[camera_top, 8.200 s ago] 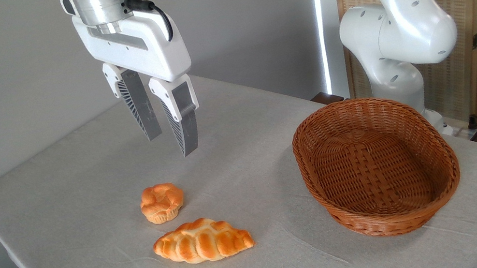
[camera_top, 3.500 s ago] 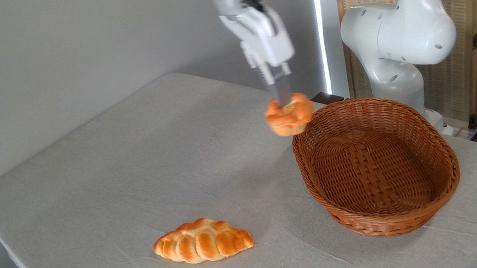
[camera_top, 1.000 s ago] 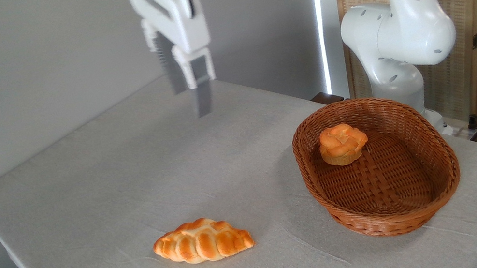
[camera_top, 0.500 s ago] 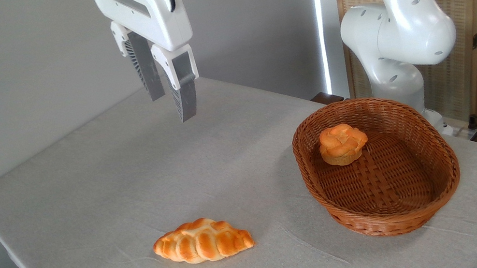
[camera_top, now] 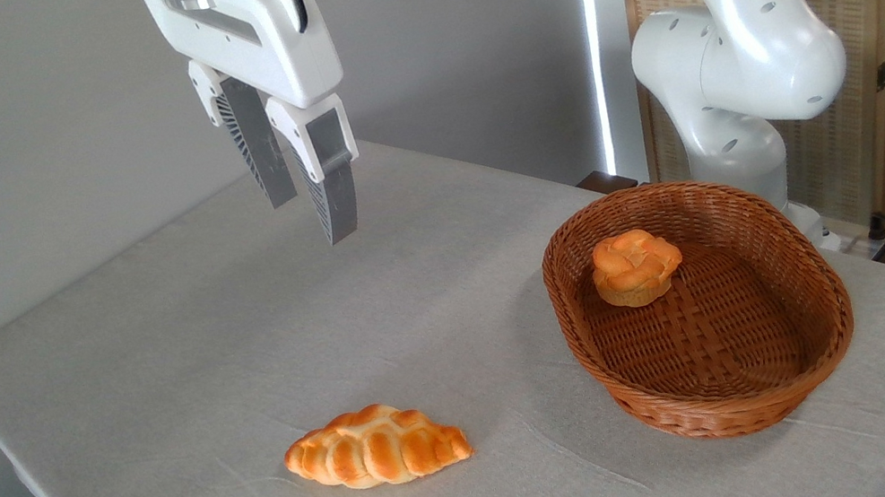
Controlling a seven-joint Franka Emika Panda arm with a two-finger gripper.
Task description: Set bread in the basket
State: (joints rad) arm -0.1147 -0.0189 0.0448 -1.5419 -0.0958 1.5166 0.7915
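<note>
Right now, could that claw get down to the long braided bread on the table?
Probably yes. The gripper hangs open and empty above the table, and the braided loaf lies alone on the cloth, nothing over it.

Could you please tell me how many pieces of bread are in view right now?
2. The bread sits inside the basket, near its far end; the braided loaf lies on the table. None appears hidden.

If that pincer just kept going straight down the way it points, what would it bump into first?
Probably the braided bread. The open pincer points down at about the long braided loaf, though depth is uncertain.
</note>
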